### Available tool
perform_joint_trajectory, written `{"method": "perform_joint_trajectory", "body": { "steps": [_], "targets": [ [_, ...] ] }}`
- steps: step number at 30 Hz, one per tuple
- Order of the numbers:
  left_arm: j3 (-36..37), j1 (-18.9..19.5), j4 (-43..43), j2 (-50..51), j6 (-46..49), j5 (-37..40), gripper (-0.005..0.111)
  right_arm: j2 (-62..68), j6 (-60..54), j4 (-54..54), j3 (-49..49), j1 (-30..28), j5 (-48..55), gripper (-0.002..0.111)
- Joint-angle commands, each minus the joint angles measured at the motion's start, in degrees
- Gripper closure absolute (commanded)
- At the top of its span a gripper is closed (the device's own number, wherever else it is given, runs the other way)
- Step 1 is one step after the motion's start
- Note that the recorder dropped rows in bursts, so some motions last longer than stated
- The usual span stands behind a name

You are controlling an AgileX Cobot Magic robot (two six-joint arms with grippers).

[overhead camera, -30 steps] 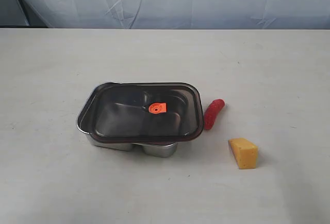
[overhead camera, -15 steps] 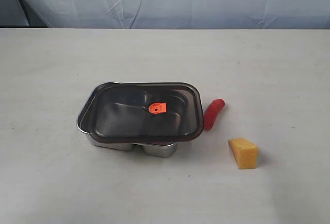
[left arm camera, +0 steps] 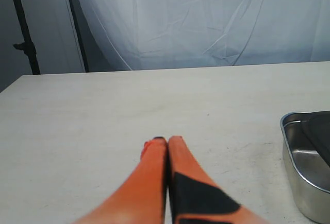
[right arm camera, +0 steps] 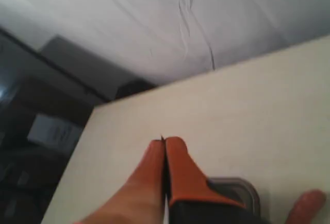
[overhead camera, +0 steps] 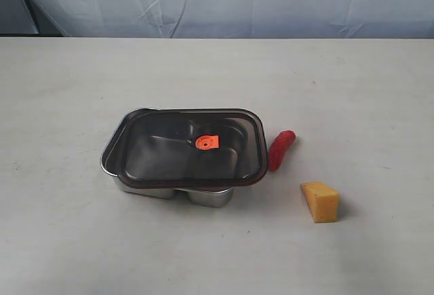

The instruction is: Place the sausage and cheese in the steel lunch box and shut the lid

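The steel lunch box [overhead camera: 169,191] sits left of the table's middle, and the dark translucent lid [overhead camera: 190,147] with its orange tab rests askew on top of it. Just to its right lies the red sausage [overhead camera: 281,150]. The yellow cheese [overhead camera: 320,201] sits nearer the front right. Neither gripper shows in the exterior view. My left gripper [left arm camera: 167,140] is shut and empty above bare table, with the lunch box's corner [left arm camera: 304,183] off to one side. My right gripper [right arm camera: 165,142] is shut and empty too; the lid's corner [right arm camera: 242,193] and a blurred end of the sausage [right arm camera: 307,206] show beside it.
A pale wrinkled backdrop [overhead camera: 224,0] hangs behind the light table [overhead camera: 339,85]. A dark stand [left arm camera: 23,28] rises past the table's far edge in the left wrist view. The right wrist view shows a table edge with dark room beyond [right arm camera: 51,131].
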Motion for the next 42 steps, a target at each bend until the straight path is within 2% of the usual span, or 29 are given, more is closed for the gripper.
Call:
{"method": "perform_joint_trajectory", "body": {
  "steps": [1,7,13,16,23,32,42],
  "targets": [
    [0.3,0.1,0.2,0.0,-0.1,-0.9,0.107,15.7,-12.9,6.0,-2.9,-0.3,10.9,0.109],
    [0.3,0.1,0.2,0.0,-0.1,-0.9,0.107,32.2,-20.0,7.6,-2.8,-0.4,19.7,0.107],
    [0.3,0.1,0.2,0.0,-0.1,-0.9,0.107,44.5,-27.8,8.0,-2.8,-0.4,24.9,0.069],
    [0.3,0.1,0.2,0.0,-0.1,-0.9,0.107,49.0,-30.5,7.6,-2.8,-0.4,24.9,0.059],
    [0.3,0.1,0.2,0.0,-0.1,-0.9,0.107,59.0,-32.7,10.4,-2.8,-0.2,24.9,0.06],
    [0.3,0.1,0.2,0.0,-0.1,-0.9,0.107,59.5,-36.1,10.8,-2.8,7.0,24.9,0.06],
    [0.3,0.1,0.2,0.0,-0.1,-0.9,0.107,59.5,-36.1,10.4,-2.8,9.2,24.9,0.06]
  ]
}}
